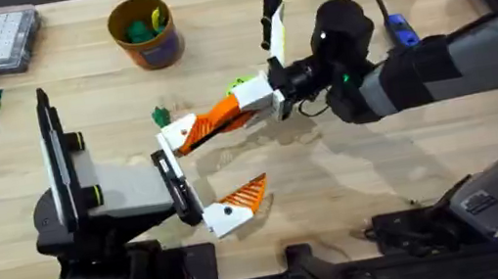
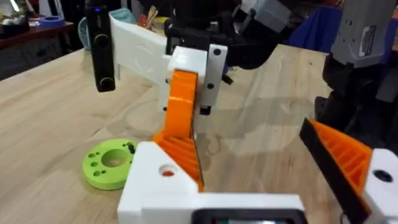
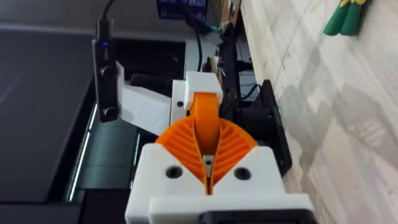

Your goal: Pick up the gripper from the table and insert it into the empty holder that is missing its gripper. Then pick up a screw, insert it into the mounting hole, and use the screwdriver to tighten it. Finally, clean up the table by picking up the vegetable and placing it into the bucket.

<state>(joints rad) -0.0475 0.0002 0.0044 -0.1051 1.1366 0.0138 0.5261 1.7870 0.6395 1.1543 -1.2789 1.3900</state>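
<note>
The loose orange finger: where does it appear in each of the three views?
Overhead: the loose orange finger is at the table's middle, between both arms.
Left wrist: lower middle, beside the white holder.
Right wrist: centre, clamped by the right gripper.
Shared landmark: the white holder at its base.

Overhead looks down; 2 wrist views face each other closely.

A pale wooden worktop (image 1: 356,193) carries the bucket (image 1: 145,33) near its far edge, a clear parts box (image 1: 5,39) at the far left corner, and the vegetable (image 1: 161,116) mid-worktop.
</note>
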